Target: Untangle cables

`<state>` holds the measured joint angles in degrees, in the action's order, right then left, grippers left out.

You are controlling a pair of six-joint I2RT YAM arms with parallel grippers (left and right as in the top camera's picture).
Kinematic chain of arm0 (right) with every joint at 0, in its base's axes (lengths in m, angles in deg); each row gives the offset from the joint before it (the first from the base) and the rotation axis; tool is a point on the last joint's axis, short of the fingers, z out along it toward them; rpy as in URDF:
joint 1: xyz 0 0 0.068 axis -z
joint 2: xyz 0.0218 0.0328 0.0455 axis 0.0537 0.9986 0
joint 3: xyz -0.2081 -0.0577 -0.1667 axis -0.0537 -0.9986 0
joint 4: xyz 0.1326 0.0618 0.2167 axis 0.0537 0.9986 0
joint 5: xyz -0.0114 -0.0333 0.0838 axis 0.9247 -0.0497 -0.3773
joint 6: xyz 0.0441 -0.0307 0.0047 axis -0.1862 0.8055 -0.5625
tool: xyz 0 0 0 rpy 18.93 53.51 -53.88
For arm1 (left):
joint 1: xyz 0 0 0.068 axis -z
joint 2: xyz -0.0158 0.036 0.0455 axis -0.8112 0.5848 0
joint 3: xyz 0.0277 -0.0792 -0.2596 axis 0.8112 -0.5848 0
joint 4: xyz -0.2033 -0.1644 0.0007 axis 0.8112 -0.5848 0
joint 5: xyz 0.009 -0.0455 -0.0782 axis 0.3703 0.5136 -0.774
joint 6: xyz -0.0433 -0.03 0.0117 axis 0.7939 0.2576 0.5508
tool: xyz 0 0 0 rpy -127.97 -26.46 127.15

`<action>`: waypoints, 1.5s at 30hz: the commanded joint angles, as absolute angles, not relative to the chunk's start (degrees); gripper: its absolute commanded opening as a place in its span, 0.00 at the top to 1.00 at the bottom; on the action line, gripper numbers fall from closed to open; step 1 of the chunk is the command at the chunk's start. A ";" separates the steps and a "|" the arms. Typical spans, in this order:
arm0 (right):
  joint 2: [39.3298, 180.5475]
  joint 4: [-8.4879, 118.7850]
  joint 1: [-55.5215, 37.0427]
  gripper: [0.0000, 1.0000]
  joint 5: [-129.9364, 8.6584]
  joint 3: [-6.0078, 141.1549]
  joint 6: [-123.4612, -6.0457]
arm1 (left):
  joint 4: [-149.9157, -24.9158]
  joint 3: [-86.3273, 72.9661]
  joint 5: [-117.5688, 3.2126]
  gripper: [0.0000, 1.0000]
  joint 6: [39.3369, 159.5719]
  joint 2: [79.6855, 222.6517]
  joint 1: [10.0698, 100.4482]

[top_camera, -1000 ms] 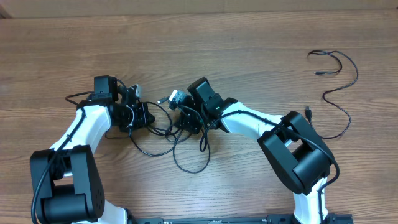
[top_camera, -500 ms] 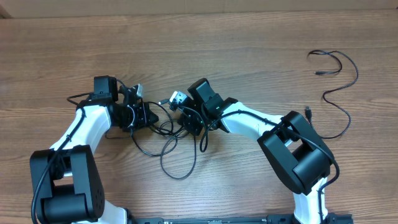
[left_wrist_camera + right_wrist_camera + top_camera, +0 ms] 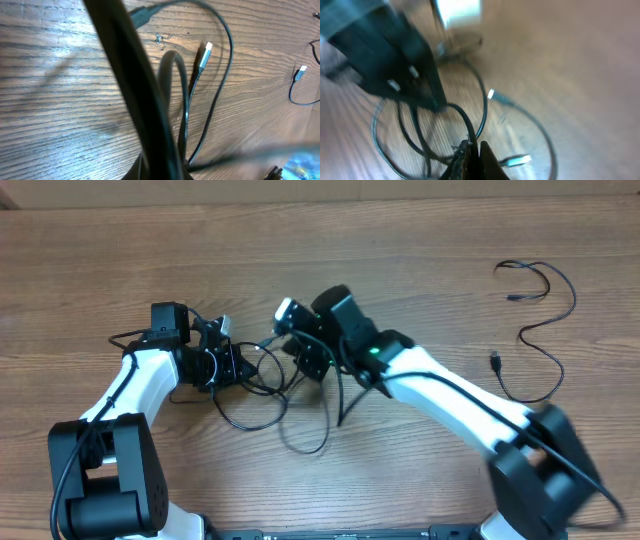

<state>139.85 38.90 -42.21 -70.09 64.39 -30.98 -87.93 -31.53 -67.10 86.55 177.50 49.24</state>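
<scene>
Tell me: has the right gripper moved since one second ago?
Yes. The right gripper has shifted toward the far table edge, slightly nearer the separate cable on the right, which lay still.

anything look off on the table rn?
Nothing spilled or broken. The cable tangle sits knotted mid-table, pinched by the left tool and right tool. One loose cable lies alone at the far right, clear of the knot.
</scene>
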 commanded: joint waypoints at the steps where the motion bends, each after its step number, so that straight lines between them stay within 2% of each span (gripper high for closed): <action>1: 132.31 39.05 -42.21 0.96 -65.31 64.33 -34.11 | -88.10 -32.03 -67.95 0.95 84.84 176.91 48.98; 5: 125.58 40.14 -42.21 0.96 -58.11 64.33 -37.52 | -88.13 -32.03 -67.93 0.95 84.82 176.91 48.98; 17: 106.32 41.48 -42.21 0.96 -39.71 64.33 -37.37 | -88.06 -32.03 -67.95 0.93 84.86 176.91 48.98; 22: 104.86 44.36 -42.21 0.96 -27.60 64.31 -37.37 | -88.04 -32.03 -67.95 0.94 84.86 176.91 48.98; 28: 108.59 50.81 -40.11 0.96 -24.19 64.26 -37.65 | -88.04 -32.03 -67.95 0.95 84.86 176.91 48.98; 35: 118.52 54.63 -26.54 0.96 -24.37 64.26 -44.05 | -88.08 -32.03 -67.95 0.94 84.86 176.91 48.98; 42: 127.72 51.07 -12.92 0.96 -23.89 64.26 -44.97 | -87.65 -32.03 -67.98 0.93 84.89 176.91 48.98; 45: 129.27 48.58 -6.19 0.96 -19.36 64.26 -53.48 | -87.67 -32.03 -67.98 0.93 84.89 176.91 48.98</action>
